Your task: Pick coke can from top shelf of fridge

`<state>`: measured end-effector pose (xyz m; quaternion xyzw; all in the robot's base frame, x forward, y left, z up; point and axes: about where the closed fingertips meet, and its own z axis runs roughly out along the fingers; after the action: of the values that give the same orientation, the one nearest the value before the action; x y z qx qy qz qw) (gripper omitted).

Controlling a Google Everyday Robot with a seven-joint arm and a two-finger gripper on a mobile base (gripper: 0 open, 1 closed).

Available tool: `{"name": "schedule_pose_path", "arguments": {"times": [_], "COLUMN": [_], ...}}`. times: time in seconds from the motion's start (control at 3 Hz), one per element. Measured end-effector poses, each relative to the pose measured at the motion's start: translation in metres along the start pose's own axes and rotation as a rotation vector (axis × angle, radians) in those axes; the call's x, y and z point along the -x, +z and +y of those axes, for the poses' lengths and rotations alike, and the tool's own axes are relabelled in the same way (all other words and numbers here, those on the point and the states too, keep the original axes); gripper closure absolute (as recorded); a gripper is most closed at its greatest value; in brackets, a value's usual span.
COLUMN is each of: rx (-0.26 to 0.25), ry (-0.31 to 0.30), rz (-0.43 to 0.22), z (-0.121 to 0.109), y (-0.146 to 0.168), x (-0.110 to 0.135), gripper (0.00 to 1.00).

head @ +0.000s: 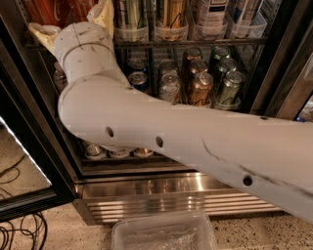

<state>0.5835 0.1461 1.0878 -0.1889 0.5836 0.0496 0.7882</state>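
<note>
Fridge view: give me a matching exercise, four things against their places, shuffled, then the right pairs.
Things:
1 gripper
2 blue can
3 clear tub
4 cables

Places:
A floor, lower left corner
B up at the top shelf, open, by the red cans
C shelf below the top one
D floor, in front of the steel base

Pairs: 1-B, 2-C, 3-D, 4-A
</note>
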Motion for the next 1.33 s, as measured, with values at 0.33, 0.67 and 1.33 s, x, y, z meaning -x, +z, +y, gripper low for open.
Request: {"name": "schedule_pose_path", "arguments": {"times": [0.33,0.67,1.33], "rx": [-0.081,-0.12,-0.12], "ry": [-0.02,-0.025,0.006], "rz": [-0.007,-0.011,0.01], "z": [-0.009,-0.012,-0.007], "y": [0.001,0.004,0.009], "x": [0.003,0.003,-0.007], "gripper": [0.21,0.23,0.28]}}
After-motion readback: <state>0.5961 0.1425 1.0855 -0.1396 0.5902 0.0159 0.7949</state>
